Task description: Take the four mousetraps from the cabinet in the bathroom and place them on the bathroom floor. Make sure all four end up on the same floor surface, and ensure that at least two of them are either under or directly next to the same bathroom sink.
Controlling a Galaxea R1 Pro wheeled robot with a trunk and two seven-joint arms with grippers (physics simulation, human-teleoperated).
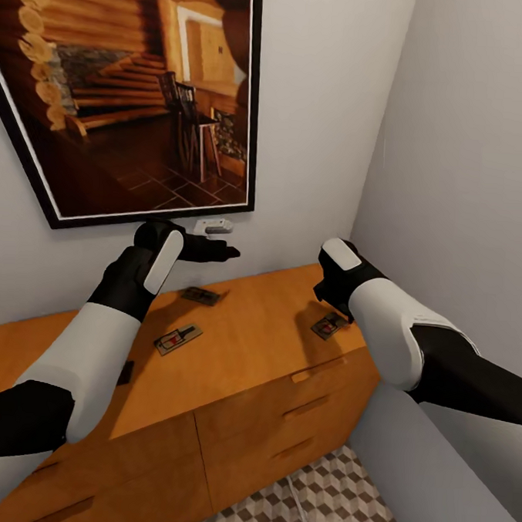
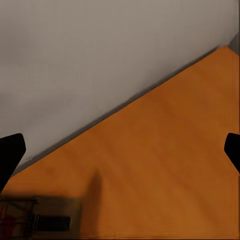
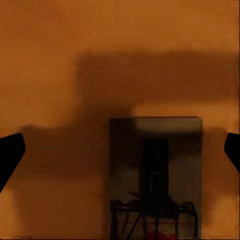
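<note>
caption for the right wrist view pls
Open right tool poised above a mousetrap lying on the orange-brown cabinet top.

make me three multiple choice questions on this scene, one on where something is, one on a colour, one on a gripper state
1. Where do the mousetraps lie?
A. on the tiled floor
B. on top of the cabinet
C. inside an open drawer

2. What colour is the cabinet?
A. white
B. dark grey
C. orange-brown

3. How does the right gripper stand?
A. open above a mousetrap
B. shut on a mousetrap
C. shut on a drawer handle

Answers:
1 B: the mousetraps rest flat on the cabinet top, near the wall, and the bathroom floor tiles below hold none that can be seen.
2 C: its top and drawer fronts are orange-brown wood.
3 A: in the right wrist view the right gripper has its fingertips far apart, either side of a mousetrap that lies on the wood and is not held.
</note>
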